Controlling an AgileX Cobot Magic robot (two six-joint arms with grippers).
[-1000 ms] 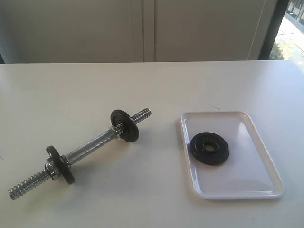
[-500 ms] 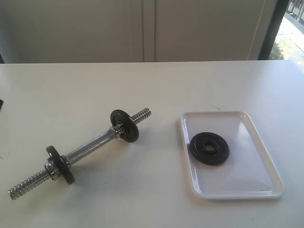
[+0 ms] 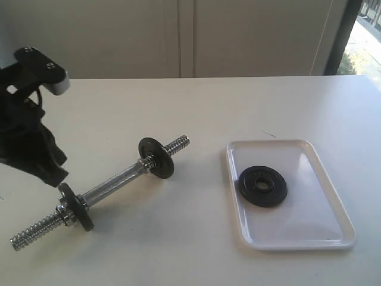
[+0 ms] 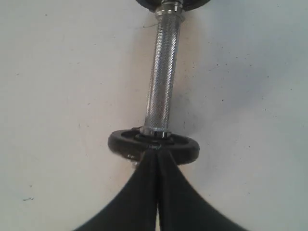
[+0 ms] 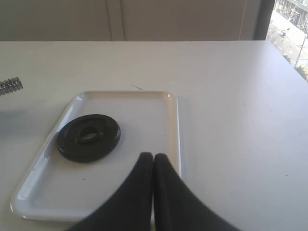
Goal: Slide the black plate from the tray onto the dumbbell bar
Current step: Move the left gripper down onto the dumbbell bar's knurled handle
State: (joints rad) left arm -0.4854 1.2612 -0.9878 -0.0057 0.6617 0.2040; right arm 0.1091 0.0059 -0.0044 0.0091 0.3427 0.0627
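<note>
**On the tray, the black plate lies flat, and both claws are pinched together**

On the right side of the white worktop (image 3: 196, 107) we see the tray (image 3: 309, 211). The black plate (image 3: 262, 186) lies flat inside it with its centre hole facing up. It sits in the half of the tray nearer the dumbbell bar (image 3: 116, 180).

The bar rests on the worktop well apart from the tray, on its left in the exterior view. It slants from the near left to the far right. Two more black discs already sit on it, the near disc (image 3: 76, 207) and the far disc (image 3: 157, 157), with the knurled middle between them. A bare threaded end (image 3: 34, 231) sticks out beyond each disc.

We find the left claw (image 4: 156, 153) with its two black fingers pressed together, no gap showing, and nothing held. Its tips overlap the near disc in the left wrist view. We cannot tell whether they touch it. In the exterior view the left arm stands at the left edge, by the bar's near end.

We find the right claw (image 5: 153, 159) closed tip to tip as well, and empty. It hangs in the air short of the tray, pointing along the tray, with the plate off to one side and apart from it.
</note>
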